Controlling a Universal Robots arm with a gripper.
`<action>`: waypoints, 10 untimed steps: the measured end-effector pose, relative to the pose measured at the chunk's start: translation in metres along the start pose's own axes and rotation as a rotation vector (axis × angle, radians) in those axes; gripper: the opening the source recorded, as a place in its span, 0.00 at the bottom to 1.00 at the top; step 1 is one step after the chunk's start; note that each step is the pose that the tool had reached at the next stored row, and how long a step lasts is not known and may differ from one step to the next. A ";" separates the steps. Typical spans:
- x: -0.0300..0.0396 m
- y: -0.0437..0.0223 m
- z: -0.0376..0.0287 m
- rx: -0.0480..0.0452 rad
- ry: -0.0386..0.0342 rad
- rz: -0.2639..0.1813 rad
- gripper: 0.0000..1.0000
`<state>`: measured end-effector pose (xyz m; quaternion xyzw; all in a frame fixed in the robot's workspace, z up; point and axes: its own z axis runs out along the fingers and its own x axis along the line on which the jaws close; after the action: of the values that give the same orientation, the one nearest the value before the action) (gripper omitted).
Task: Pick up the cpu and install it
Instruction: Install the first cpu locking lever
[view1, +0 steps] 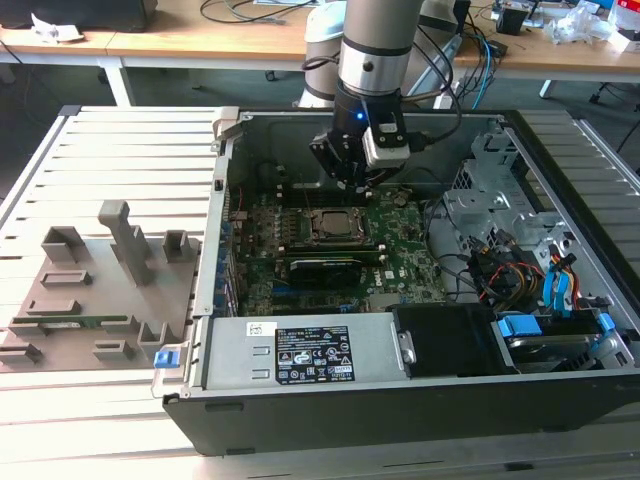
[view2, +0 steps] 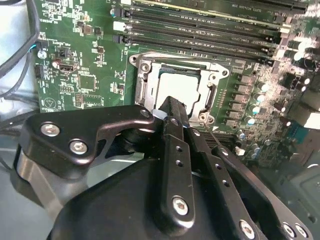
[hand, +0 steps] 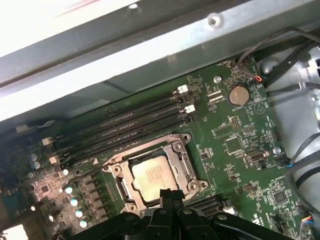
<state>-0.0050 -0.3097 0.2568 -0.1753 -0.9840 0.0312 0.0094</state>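
The cpu (view1: 329, 226) lies flat in the motherboard socket inside the open computer case, its silvery top facing up. In both wrist views the cpu (view2: 179, 86) (hand: 151, 174) sits inside the socket's metal frame (hand: 182, 159). My gripper (view1: 356, 183) hangs above the board, a little behind the socket in the exterior view. Its black fingers (view2: 171, 111) are pressed together with nothing between them, tips just over the chip's near edge (hand: 169, 196).
The case walls (view1: 215, 240) ring the motherboard. Memory slots (hand: 125, 131) run beside the socket. Cables and drive bays with blue tabs (view1: 520, 325) fill the exterior view's right. A grey fixture tray (view1: 90, 290) lies outside the case on the exterior view's left.
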 end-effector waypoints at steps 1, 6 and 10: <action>0.0000 0.0000 0.0000 0.0000 -0.0008 -0.012 0.11; 0.0000 0.0000 0.0000 0.0004 -0.0040 -0.062 0.11; 0.0000 0.0000 0.0000 0.0009 -0.0079 -0.122 0.11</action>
<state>-0.0050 -0.3097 0.2568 -0.1150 -0.9928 0.0317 0.0075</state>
